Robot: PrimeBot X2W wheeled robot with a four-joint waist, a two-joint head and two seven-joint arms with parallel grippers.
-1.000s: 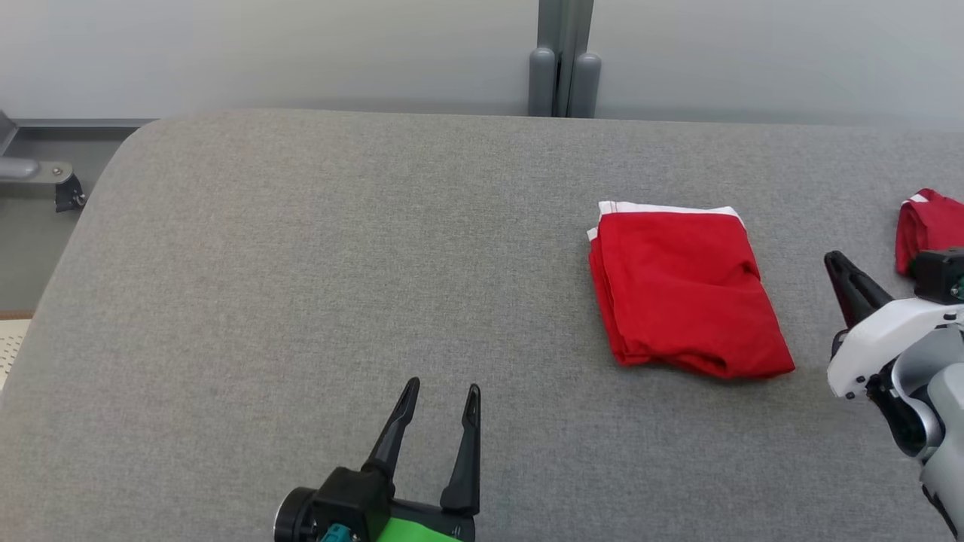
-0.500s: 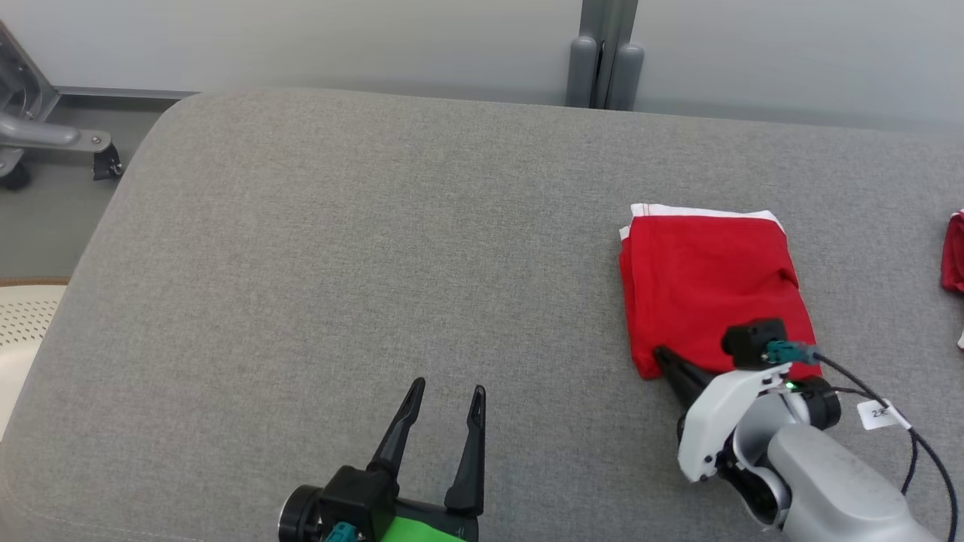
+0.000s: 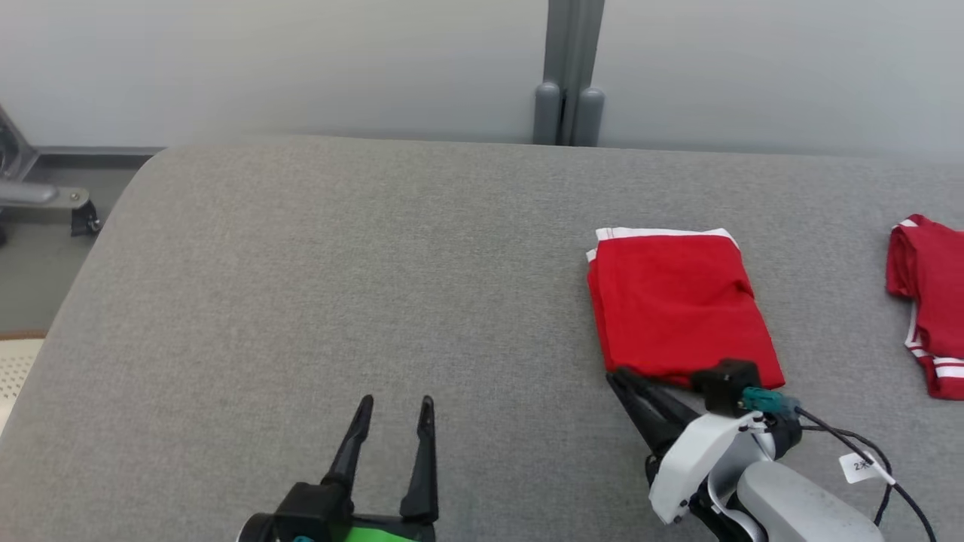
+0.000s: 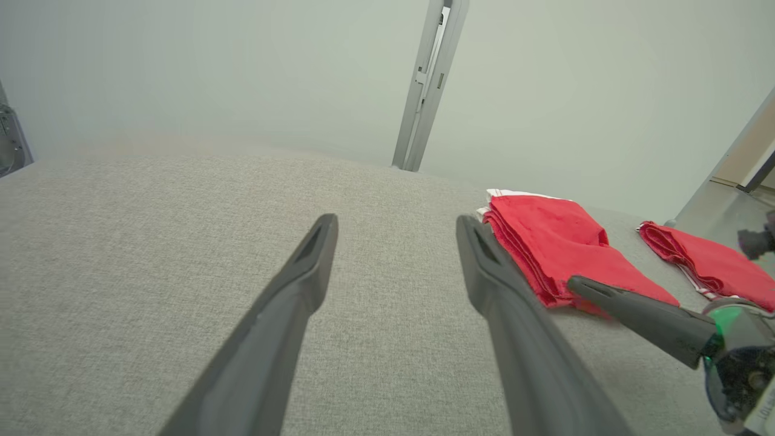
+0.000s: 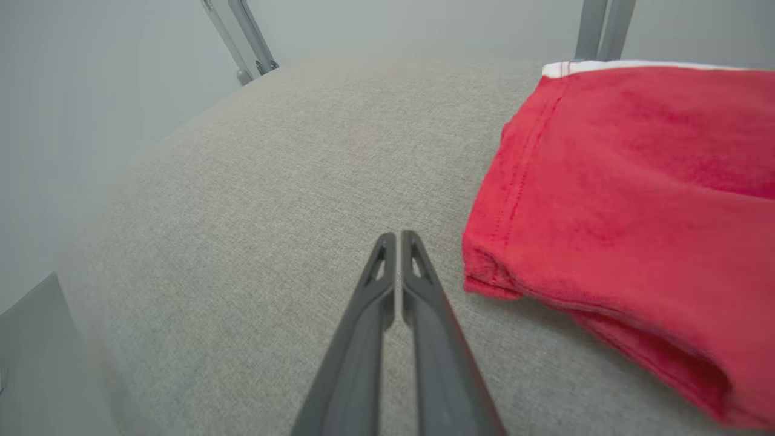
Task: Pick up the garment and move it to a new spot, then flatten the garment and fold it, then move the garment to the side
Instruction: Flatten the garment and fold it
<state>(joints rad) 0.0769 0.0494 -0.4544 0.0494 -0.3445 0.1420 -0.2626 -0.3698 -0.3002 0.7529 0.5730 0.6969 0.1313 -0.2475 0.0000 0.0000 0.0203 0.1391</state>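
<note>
Red garment [image 3: 674, 309] is lying folded; we are poising our right gripper [image 3: 617, 380], pinched empty, beside its near corner, judging the sideways move needs opening first; left gripper [image 3: 397, 401] is gaping.

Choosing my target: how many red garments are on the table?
2. The folded garment lies just beyond the right pincer; a second garment sits far right, partly cut off.

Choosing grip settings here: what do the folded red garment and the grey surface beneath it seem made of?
Folded red garment: soft matte knit, likely cotton; fuzzy nap, stitched hem, limp folds.
Grey surface: matte woven upholstery-type fabric, perhaps padded; fine flecked weave, rounded corner.
</note>
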